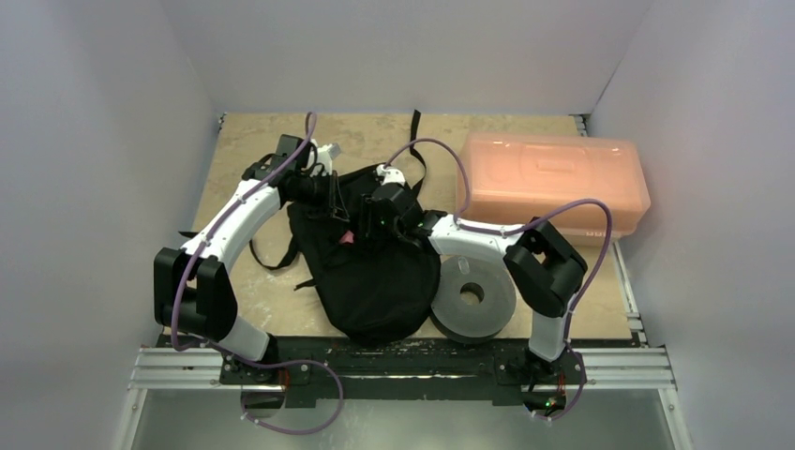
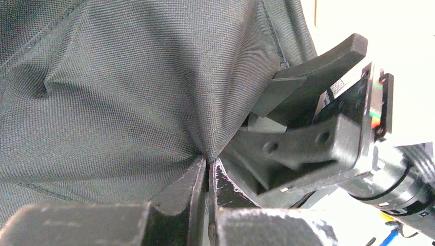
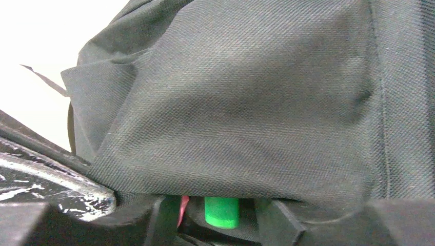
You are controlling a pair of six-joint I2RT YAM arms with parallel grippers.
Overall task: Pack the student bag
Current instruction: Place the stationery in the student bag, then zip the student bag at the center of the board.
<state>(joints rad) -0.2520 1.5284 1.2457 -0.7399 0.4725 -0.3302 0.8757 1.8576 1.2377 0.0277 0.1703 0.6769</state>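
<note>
Top external view, wrist views as insets: the student bag (image 1: 380,277), a large, soft, black fabric backpack, floppy and rounded, lies at the middle of the tan desk (image 1: 272,314) between the two arms. Its rounded bottom is toward the arm bases. Its mouth is judged to face the far side, where a long black strap (image 1: 413,141) trails away.

The left gripper (image 2: 207,166) has its jaws clenched on a pinched fold of the bag's weave, and the cloth rises taut from the pinch. The likely purpose is to lift the upper lip so that the mouth gapes.

The right gripper (image 3: 215,223) reaches in beneath the raised cloth, which drapes over it like a roof. Its jaws are released and stand apart, with a small green cylinder (image 3: 221,211) and a sliver of pink (image 3: 183,207) in the gap. The green piece appears to touch neither jaw, so it reads as lying loose inside the bag rather than gripped. What it is cannot be told.

A dark grey round spool (image 1: 473,298) lies flat near the desk's front edge, touching the bag's right flank. Beyond it stands a translucent orange plastic lidded box (image 1: 553,183), apart from the bag. Both sit within the right arm's reach — whether as items to pack or as bystanders cannot be told.
</note>
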